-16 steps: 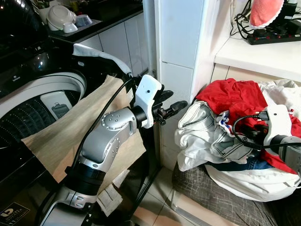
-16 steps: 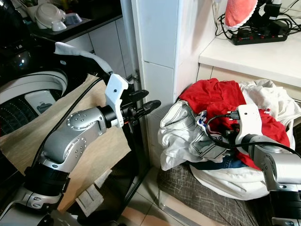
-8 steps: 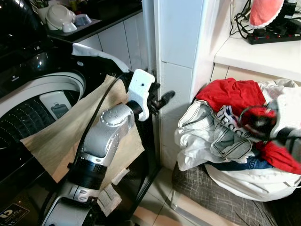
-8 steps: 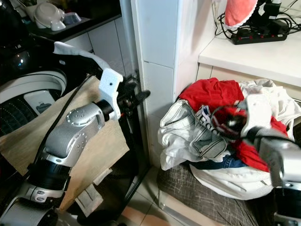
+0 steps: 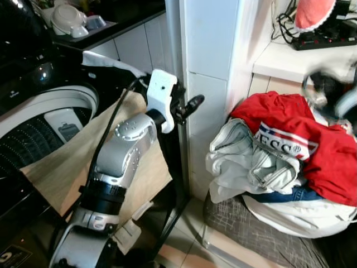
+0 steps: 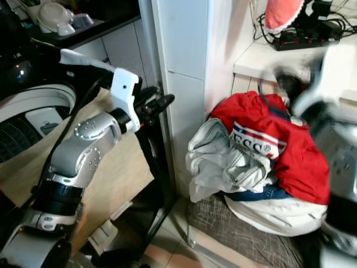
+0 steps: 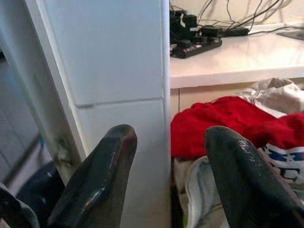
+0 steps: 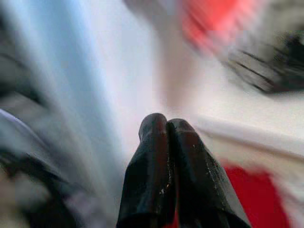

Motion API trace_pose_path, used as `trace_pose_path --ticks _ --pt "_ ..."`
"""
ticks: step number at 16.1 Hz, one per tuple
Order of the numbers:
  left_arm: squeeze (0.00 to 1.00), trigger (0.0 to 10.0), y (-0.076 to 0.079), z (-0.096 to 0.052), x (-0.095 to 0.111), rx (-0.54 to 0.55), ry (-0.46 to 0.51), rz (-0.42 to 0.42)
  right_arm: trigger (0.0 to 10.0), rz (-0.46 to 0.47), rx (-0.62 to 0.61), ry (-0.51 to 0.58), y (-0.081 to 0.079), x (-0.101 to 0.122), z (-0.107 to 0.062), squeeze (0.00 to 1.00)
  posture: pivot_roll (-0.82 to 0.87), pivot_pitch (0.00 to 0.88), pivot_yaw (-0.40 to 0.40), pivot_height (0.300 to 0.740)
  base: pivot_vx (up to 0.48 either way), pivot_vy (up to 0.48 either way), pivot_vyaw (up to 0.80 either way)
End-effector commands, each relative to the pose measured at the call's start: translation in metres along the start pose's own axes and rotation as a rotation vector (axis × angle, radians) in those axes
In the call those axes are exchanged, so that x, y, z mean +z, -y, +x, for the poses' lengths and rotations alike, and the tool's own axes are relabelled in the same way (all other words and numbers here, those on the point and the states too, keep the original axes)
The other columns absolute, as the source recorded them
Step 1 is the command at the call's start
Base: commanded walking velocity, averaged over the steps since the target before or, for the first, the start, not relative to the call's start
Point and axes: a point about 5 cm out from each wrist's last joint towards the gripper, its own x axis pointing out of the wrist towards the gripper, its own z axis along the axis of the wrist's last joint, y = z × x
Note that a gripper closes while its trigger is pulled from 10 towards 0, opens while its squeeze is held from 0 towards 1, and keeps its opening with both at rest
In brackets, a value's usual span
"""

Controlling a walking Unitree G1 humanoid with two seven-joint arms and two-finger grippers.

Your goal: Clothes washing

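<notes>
A heap of laundry sits low on the right, with a red shirt (image 5: 290, 137) with printed letters on top, pale jeans (image 5: 245, 167) in front and a white sack (image 5: 290, 212) beneath. The washing machine's open drum (image 5: 33, 131) is at the left, and a beige cloth (image 5: 72, 162) hangs over its rim. My left gripper (image 5: 192, 104) is open and empty beside the white pillar, level with the washer's top; in the left wrist view its fingers (image 7: 102, 175) stand well apart. My right gripper (image 8: 166, 122) is shut with nothing in it, and its arm (image 5: 329, 92) is a blur above the heap.
A white tiled pillar (image 5: 209, 67) stands between the washer and the laundry. A white shelf (image 5: 301, 58) above the heap carries a black power strip (image 5: 326, 39) and cables. Bowls (image 5: 70, 19) sit on the dark counter behind the washer. A grey mat (image 5: 251, 237) lies under the sack.
My right arm has swung up off the heap and is now blurred, uncovering the red shirt's print. My left gripper has drawn back towards the washer and risen a little.
</notes>
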Motion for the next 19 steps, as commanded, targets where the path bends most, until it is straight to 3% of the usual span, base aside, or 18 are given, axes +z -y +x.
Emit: trace_pose_path --ticks 1,3,5,6,7,10,16,17,18,19 --pt "1.00 10.0 -0.001 0.000 0.023 -0.019 0.092 0.024 0.0 0.036 0.154 0.079 -0.026 0.023 0.004 0.00 -0.08 0.000 0.092 0.740 0.000 0.000 0.00" --pt "1.00 10.0 0.005 -0.001 0.034 -0.067 0.135 -0.013 0.0 0.014 0.247 0.051 -0.041 0.027 0.010 0.00 -0.08 0.000 0.088 0.740 0.000 0.000 0.00" --pt "1.00 10.0 0.003 -0.004 0.026 -0.055 0.096 0.025 0.0 -0.206 0.134 -0.140 -0.025 -0.001 0.008 0.00 -0.07 0.000 0.076 0.740 0.000 0.000 0.00" --pt "1.00 10.0 0.001 -0.007 0.020 -0.059 0.082 0.012 10.0 -0.340 -0.023 -0.269 -0.003 -0.025 0.002 0.00 -0.07 0.000 0.075 0.740 0.000 0.000 0.00" --pt "1.00 10.0 0.001 -0.010 0.016 -0.071 0.070 -0.001 10.0 -0.447 -0.096 -0.373 0.011 -0.043 -0.004 1.00 -0.07 0.000 0.077 0.740 0.000 0.000 0.00" --pt "1.00 10.0 0.002 -0.018 0.001 -0.129 0.005 -0.027 10.0 -0.333 -0.108 -0.477 0.023 -0.071 -0.015 1.00 -0.07 0.000 0.080 0.740 0.000 0.000 0.00" --pt "1.00 10.0 0.012 -0.021 -0.008 -0.194 -0.052 0.001 10.0 -0.404 -0.035 -0.555 0.036 -0.086 -0.012 1.00 -0.07 0.000 0.079 0.740 0.000 0.000 0.00" --pt "0.43 10.0 0.010 -0.022 -0.011 -0.181 -0.072 0.009 10.0 -0.448 -0.008 -0.625 0.040 -0.094 -0.014 1.00 -0.06 0.000 0.079 0.740 0.000 0.000 0.00" --pt "0.00 10.0 0.010 -0.023 -0.013 -0.183 -0.078 0.019 10.0 -0.511 -0.009 -0.699 0.045 -0.101 -0.017 0.00 -0.06 0.000 0.079 0.740 0.000 0.000 0.00" --pt "0.00 10.0 0.013 -0.025 -0.013 -0.205 -0.085 0.016 10.0 -0.517 -0.016 -0.756 0.052 -0.109 -0.020 0.00 -0.06 0.000 0.079 0.740 0.000 0.000 0.00"
